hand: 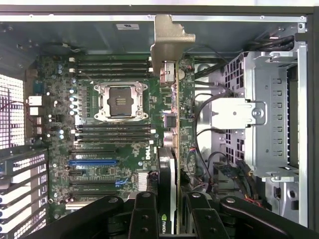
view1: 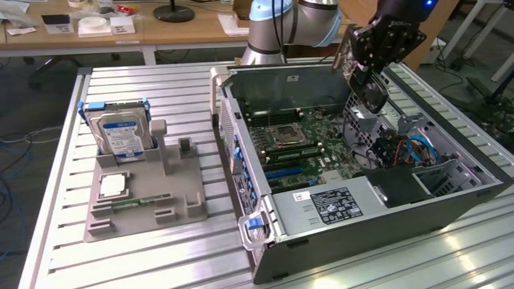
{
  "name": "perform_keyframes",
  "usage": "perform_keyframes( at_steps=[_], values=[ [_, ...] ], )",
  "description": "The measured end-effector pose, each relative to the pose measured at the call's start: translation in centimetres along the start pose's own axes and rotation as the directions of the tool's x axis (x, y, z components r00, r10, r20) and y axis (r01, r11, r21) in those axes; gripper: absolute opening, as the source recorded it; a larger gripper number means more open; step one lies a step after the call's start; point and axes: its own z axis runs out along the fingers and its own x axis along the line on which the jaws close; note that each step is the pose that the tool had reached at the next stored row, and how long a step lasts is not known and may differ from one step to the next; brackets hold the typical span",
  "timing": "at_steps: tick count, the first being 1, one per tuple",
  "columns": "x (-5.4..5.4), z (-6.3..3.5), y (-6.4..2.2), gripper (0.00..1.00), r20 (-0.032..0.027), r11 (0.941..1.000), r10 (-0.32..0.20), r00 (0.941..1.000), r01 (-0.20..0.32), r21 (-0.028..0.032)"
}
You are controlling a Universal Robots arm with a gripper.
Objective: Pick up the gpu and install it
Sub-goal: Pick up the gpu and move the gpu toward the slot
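Observation:
My gripper is shut on the gpu, a thin black card that hangs above the right part of the open computer case. In the wrist view the gpu runs edge-on away from my gripper, one black finger on each side of it. Its silvery end bracket is at the far end, near the case wall. Below the card lies the green motherboard with a blue slot and an empty CPU socket. The card is in the air, off to the side of the blue slot.
A metal drive cage and loose cables lie right beside the card. On the exterior view's left a grey holder carries a blue-labelled hard drive, a processor and a green memory stick on the slatted table.

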Motion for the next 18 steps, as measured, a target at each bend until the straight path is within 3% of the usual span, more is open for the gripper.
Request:
perform_keyframes(
  at_steps=[8,18],
  values=[
    [-1.5,0.05,0.06,0.27,0.0,1.0,0.0,1.0,0.0,0.0],
    [-1.7,0.06,0.06,0.27,0.0,1.0,0.0,1.0,0.0,0.0]
  ],
)
